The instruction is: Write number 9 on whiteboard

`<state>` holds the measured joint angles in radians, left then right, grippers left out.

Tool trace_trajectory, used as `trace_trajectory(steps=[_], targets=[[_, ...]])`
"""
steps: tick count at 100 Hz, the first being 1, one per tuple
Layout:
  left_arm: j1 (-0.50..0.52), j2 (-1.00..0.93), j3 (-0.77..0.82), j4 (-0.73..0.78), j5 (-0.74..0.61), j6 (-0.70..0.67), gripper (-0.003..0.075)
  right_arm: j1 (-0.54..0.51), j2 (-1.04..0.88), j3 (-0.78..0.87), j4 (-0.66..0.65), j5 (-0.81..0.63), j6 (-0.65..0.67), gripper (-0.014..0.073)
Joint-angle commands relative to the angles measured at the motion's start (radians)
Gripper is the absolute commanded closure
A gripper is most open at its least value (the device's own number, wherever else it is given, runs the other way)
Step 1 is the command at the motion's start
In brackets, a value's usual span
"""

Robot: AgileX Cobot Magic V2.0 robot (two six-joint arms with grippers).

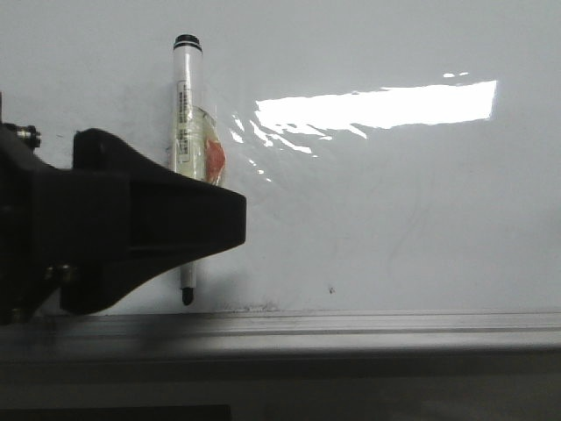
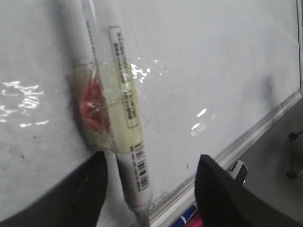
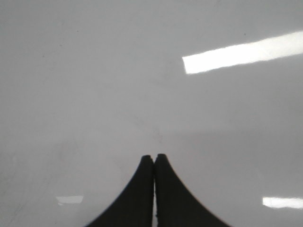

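Left gripper [image 2: 149, 189] gapes around the marker [image 1: 185, 105] on the whiteboard [image 1: 394, 219] — right gripper [image 3: 154, 161] pressed together.

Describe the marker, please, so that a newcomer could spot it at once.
Find the whiteboard and its grey ledge. Just above the ledge, beside the left claw, lies the marker: a white pen with a black cap. Clear tape and a red blob wrap its middle.

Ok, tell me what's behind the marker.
Behind the marker lies the whiteboard, with no number 9 visible. The left gripper, open, hides the board around the marker's lower barrel.
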<state>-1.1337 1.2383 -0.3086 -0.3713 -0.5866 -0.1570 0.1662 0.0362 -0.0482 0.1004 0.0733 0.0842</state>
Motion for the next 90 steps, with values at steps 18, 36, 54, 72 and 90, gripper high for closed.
trace_trajectory(steps=[18,36,54,72,90], targets=[[0.041,0.018,-0.021,-0.151,-0.042,-0.007,0.0689,0.003,0.029,-0.082,0.019,0.044,-0.004,0.0657],[0.042,0.018,-0.021,-0.087,-0.022,-0.007,0.0741,0.003,0.126,-0.176,0.019,0.174,-0.029,0.0657],[0.042,-0.008,-0.021,0.081,-0.020,-0.007,0.0741,0.031,0.277,-0.317,0.027,0.289,-0.043,0.0657],[0.042,-0.092,-0.021,0.254,-0.018,0.014,0.0741,0.178,0.434,-0.467,0.219,0.396,-0.289,0.0655],[0.042,-0.155,-0.021,0.429,0.034,0.062,0.0741,0.416,0.584,-0.560,0.413,0.385,-0.524,0.0430]])
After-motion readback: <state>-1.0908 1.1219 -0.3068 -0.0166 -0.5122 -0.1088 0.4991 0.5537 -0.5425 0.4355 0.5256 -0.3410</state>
